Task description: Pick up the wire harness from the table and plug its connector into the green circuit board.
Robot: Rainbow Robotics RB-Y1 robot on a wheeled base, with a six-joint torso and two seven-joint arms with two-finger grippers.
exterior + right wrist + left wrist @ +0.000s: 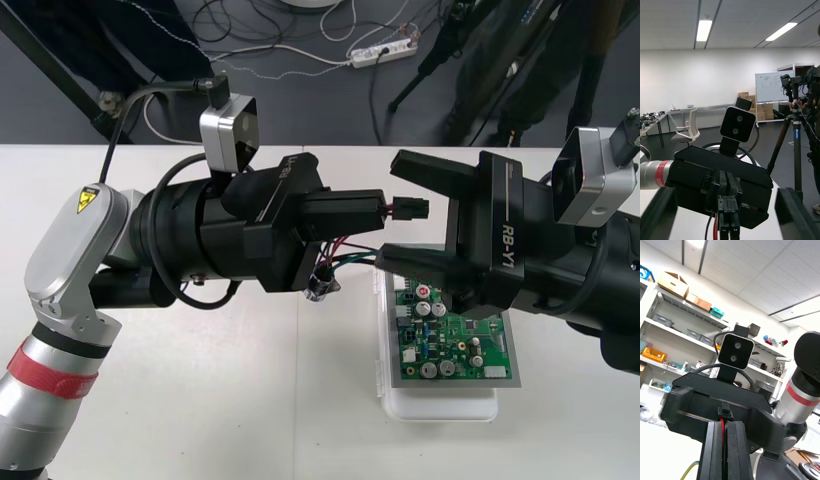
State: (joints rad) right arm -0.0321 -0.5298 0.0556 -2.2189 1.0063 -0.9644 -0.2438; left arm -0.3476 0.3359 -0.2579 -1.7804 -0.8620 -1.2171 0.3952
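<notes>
Fingers of the black two-finger left gripper (pixel 376 212) are pressed together on the small wire harness (pixel 345 250) of thin red, black and green wires, which is held off the table just beyond the far left corner of the green circuit board (pixel 455 335) on its white base (pixel 440 405). Its small black plug (pixel 409 208) is seen jutting from the fingertips, and its round metal socket (pixel 322 285) is hung just left of the board. The black right gripper (pixel 398 212) is held over the board's far edge, fingers spread wide either side of the plug.

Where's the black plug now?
Front view, middle: the plug sticks out of the shut left gripper, inside the open right gripper, near the board.
</notes>
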